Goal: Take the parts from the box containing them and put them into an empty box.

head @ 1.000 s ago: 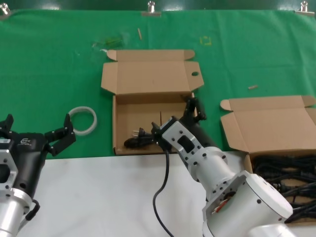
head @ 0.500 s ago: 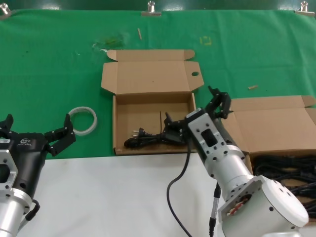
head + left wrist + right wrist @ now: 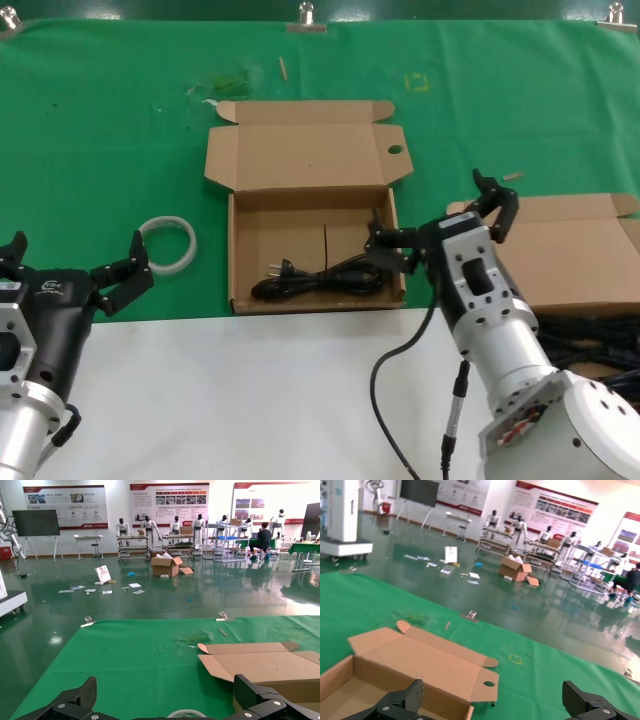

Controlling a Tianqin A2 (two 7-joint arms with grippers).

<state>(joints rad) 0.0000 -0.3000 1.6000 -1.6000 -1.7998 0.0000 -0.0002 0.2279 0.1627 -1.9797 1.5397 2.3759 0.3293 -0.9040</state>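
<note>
Gap betw. empty box [image 3: 310,225] and source box [image 3: 560,250] is taken up by right gripper [image 3: 445,225], fingers spread. Box interior is left bare behind cord [image 3: 320,280]. Left approach is flanked by white ring [image 3: 168,243].

Silver arms, black cables, dark wrists

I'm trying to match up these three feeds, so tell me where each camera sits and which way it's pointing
Head view: on the robot's head, looking forward and down at the green table; shows the left gripper, parked near the white ring, and the right gripper, open beside the holed box holding one power cord.
Left wrist view: on the left arm, facing outward across the table into the hall; its fingertips show.
Right wrist view: on the right arm, facing likewise; its fingertips show.
Shared: all three show the holed box.
</note>
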